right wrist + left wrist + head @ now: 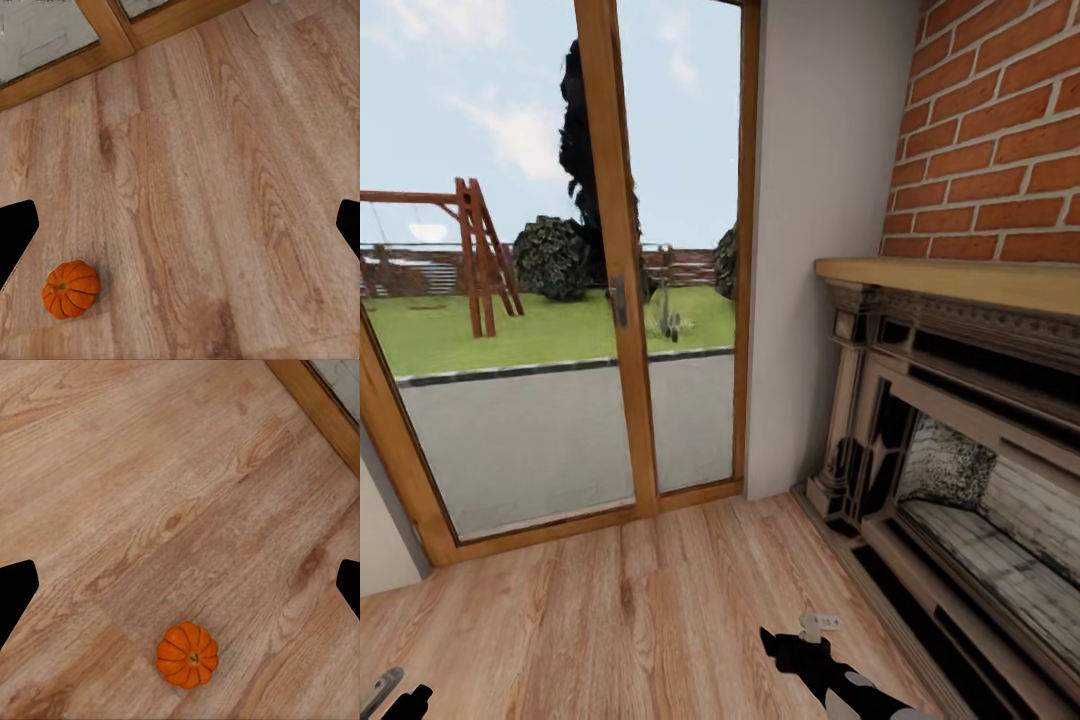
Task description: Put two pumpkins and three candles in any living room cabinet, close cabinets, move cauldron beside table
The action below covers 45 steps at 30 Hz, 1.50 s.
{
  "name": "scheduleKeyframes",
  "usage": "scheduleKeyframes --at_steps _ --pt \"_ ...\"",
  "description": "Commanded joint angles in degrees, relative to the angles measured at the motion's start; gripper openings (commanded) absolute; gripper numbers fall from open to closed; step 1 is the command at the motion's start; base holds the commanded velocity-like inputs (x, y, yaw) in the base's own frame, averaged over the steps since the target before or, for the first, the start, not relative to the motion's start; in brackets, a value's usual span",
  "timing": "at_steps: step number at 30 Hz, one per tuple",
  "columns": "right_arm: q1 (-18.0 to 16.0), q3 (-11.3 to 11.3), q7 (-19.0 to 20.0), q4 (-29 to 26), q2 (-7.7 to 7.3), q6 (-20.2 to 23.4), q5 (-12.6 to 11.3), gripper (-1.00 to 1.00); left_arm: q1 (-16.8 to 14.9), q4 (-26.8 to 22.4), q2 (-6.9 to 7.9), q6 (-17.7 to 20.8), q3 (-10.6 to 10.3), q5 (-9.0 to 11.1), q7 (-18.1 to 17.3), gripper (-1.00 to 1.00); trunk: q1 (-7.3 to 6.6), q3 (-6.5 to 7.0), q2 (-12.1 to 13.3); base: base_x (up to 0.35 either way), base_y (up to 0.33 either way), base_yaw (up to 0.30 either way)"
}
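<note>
Left tool (180, 585): fingers spread wide, empty | right tool (180, 225): wide, empty | pumpkin (187, 655) alone on wooden floor (150, 472), untouched, 6 o'clock in left wrist view

floor (620, 610) is light wood-grain plank throughout, running up to a wood-framed glass sliding door (615, 300) that looks onto a paved strip, lawn, shrubs and a wooden swing frame (478, 255) in daylight. a plain pale wall section (825, 200) stands beside the door. right of it, a red brick wall (1000, 130) rises above a wooden mantel shelf (960, 280) and a stone-coloured fireplace surround (880, 420).
</note>
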Motion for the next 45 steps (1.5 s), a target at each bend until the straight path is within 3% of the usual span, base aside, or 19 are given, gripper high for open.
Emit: scheduleKeyframes --at_steps 1,28,45 --pt "-0.06 0.39 0.33 -0.07 0.02 -0.15 -0.62 1.00 -0.01 -0.11 0.01 -0.02 -0.04 0.59 0.23 1.00 0.23 -0.25 -0.46 0.000 0.000 0.000" --pt "-0.06 0.11 0.13 -0.50 0.11 -0.09 -1.04 1.00 -0.02 -0.07 0.00 0.06 -0.04 0.58 0.23 1.00 6.16 -5.10 -11.29 0.000 0.000 0.000" --pt "-0.06 0.16 0.15 -0.50 0.11 -0.16 -1.06 1.00 -0.01 -0.10 0.01 0.06 -1.09 0.60 0.23 1.00 9.89 -8.15 -18.10 0.000 0.000 0.000"
